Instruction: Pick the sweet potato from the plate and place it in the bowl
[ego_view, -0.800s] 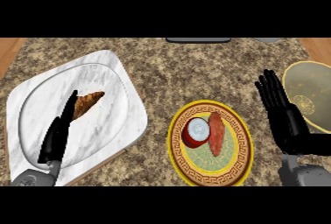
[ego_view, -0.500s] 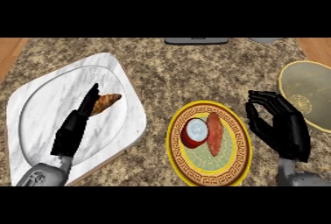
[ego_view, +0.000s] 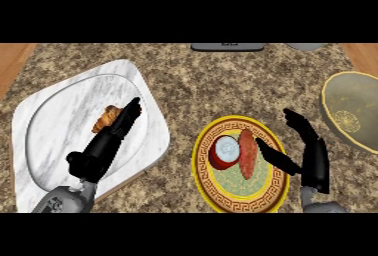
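A reddish-brown sweet potato (ego_view: 246, 153) lies on a yellow-rimmed plate (ego_view: 214, 192) near centre, beside a red can with a pale lid. The right hand (ego_view: 308, 150) hovers open just right of it, thumb over the plate, holding nothing. The bowl (ego_view: 353, 113) sits far right. The left hand (ego_view: 111, 140) rests open, straight-fingered, on a marble tray (ego_view: 59, 107) by a croissant (ego_view: 107, 118).

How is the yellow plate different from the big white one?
The yellow plate is round with a gold patterned rim; the white plate is marble-grey and plain, set in a squarish board. The yellow plate is smaller. It holds the sweet potato and a red-rimmed round thing; the white plate holds one brown pastry. Both lie flat on the counter.
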